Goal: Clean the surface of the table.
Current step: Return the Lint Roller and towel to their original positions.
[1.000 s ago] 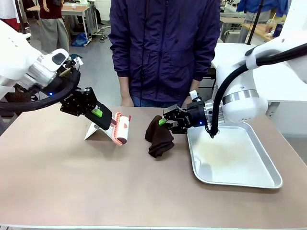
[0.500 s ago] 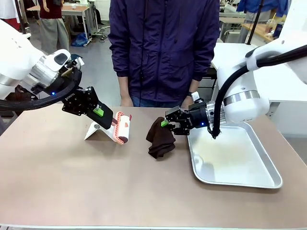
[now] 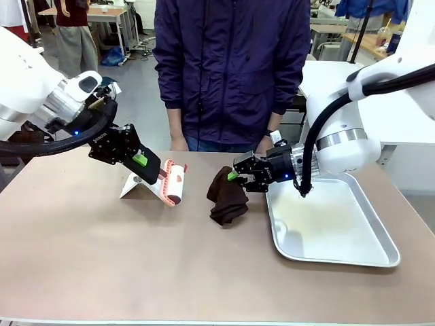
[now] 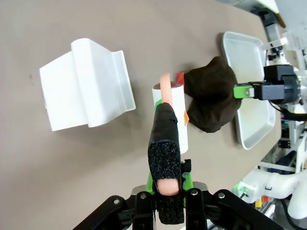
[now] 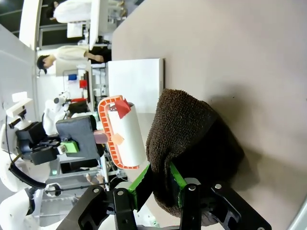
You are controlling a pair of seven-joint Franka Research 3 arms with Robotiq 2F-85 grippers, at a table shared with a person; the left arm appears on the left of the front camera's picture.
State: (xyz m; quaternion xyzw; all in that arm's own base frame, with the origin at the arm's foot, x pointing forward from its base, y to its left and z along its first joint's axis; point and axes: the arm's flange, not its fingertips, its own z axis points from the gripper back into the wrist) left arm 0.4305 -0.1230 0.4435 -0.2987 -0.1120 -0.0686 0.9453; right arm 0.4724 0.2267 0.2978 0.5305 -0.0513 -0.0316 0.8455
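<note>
Dark brown terry cloth [image 3: 226,197] was bunched up near the middle of the beige-brown bench [image 3: 102,265], and the right pincer [image 3: 233,175] had its green-padded fingers pinched on the cloth's top edge, so most of the fabric hung down and slumped onto the bench top. The right wrist camera showed that fold of cloth [image 5: 180,139] squeezed between the two pads. Over on the left, the left pincer [image 3: 151,173] was pressed together on the salmon-pink handle of a lint roller [image 3: 172,182], holding it tilted with the white roll end clear of the bench surface. From the left wrist camera the roller [image 4: 171,108] sat just beside the cloth [image 4: 211,99]. A white plastic stand [image 3: 136,187] rested on the bench right behind the roller. A silver metal tray [image 3: 340,255] lay flat to the right of the cloth. A person in a dark purple jacket [image 3: 231,68] stood at the far edge of the bench.
</note>
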